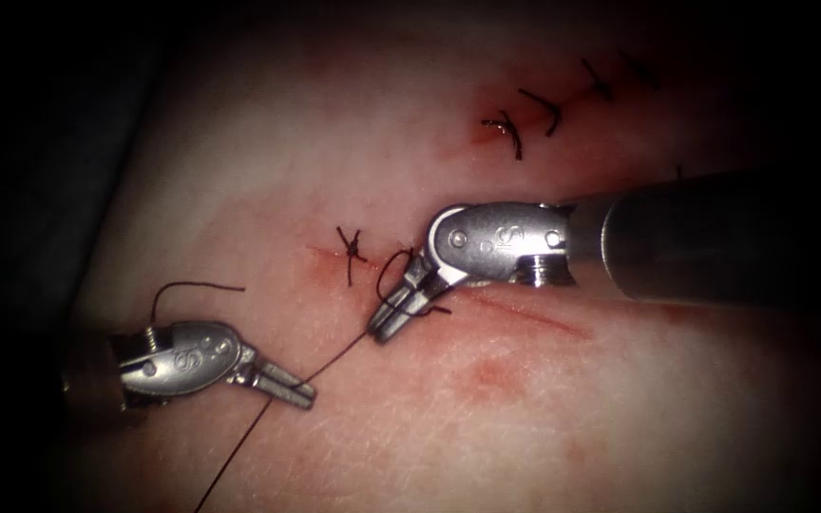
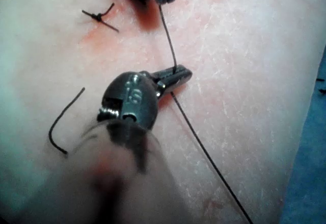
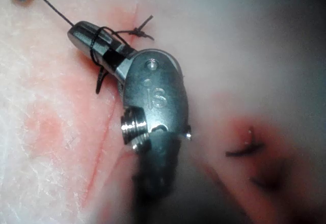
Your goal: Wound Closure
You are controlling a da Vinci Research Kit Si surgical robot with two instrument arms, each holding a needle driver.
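Thread runs between both tools: left tool's fingers clamp it; loops around the right tool's fingers hide whether they grip. Needle unseen. "S" marks both tools.

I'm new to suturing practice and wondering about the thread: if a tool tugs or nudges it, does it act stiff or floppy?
Probably limp but strong. The thread runs straight between the left tool, shut on it, and the right tool, which has it looped around its jaws. Past the left tool it runs on nearly straight. The loose piece of thread keeps a curl, suggesting slight springiness. No needle visible.
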